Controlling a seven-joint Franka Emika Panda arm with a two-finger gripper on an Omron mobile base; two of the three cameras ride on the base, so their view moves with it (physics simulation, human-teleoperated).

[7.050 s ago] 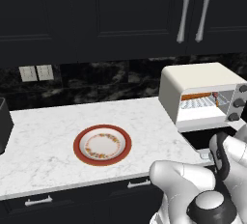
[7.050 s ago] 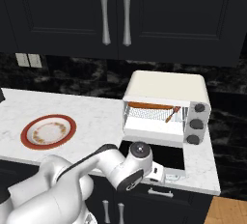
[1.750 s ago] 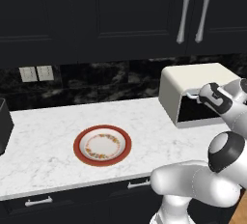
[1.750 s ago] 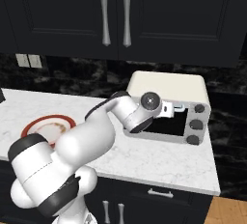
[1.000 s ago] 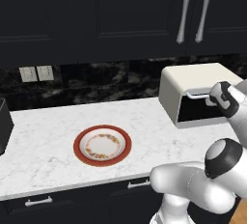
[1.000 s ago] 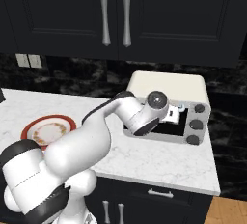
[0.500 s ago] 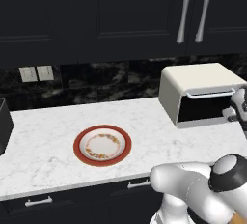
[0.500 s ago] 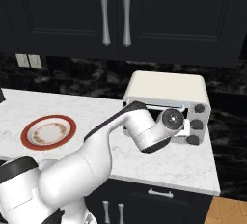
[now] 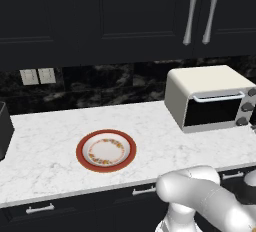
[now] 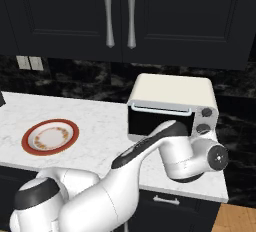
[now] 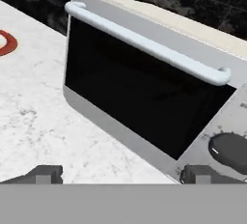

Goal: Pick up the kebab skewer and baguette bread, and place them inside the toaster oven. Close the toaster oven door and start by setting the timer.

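Now the toaster oven (image 9: pixel 210 98) at the right end of the marble table (image 9: pixel 50 148), toaster oven door (image 11: pixel 130 95) shut with silver handle along its top, end effector (image 11: pixel 123 174) spread wide and empty just before it, red-rimmed plate (image 9: pixel 106 150) well apart to the left.

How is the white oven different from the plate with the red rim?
The toaster oven is a tall cream box; the plate is flat and round. The toaster oven has a dark glass door, shut, and knobs; the plate has a red rim and a speckled ring. Both sit on the white marble counter.
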